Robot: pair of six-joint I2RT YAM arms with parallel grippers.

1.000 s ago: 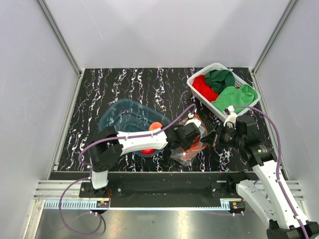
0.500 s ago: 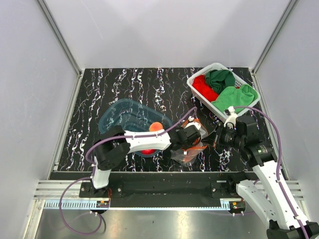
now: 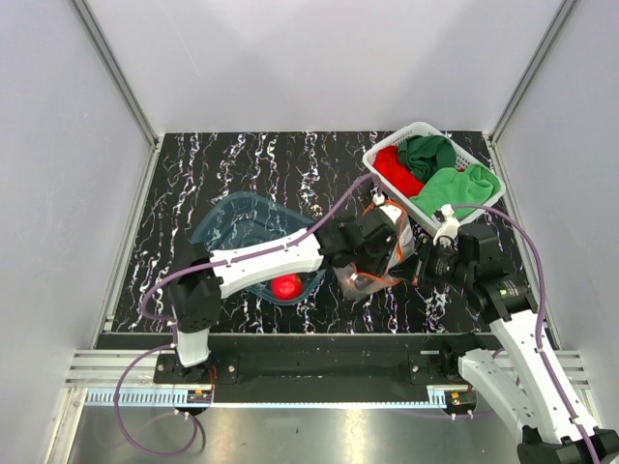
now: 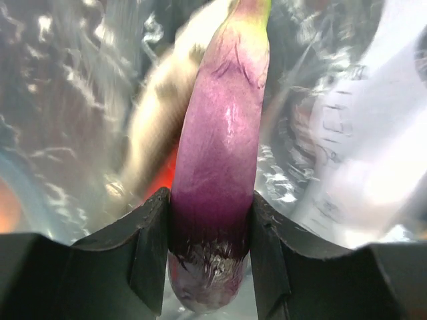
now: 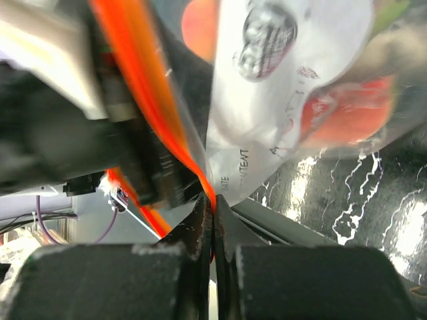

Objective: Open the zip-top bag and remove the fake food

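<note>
The zip-top bag (image 3: 370,274) lies crumpled between the arms, its white label (image 5: 280,87) and orange-red zip strip (image 5: 133,80) close in the right wrist view. My left gripper (image 3: 375,240) is inside the bag's mouth, shut on a glossy purple, aubergine-like fake food (image 4: 223,153) with a green tip. My right gripper (image 3: 419,263) is shut on the bag's zip edge (image 5: 212,195). A red fruit (image 5: 347,113) and an orange one (image 5: 200,27) show through the plastic. Another red fruit (image 3: 286,286) lies in the blue tub (image 3: 232,227).
A white basket (image 3: 379,155) with red and green cloths stands at the back right, just beyond the right gripper. The translucent blue tub sits left of the bag under the left arm. Grey walls close in the black marbled table (image 3: 242,174).
My left arm has swung away from the near edge toward the basket, lifting its gripper and the bag's mouth with it. The red fruit in the tub is now uncovered. The right gripper has stayed put.
</note>
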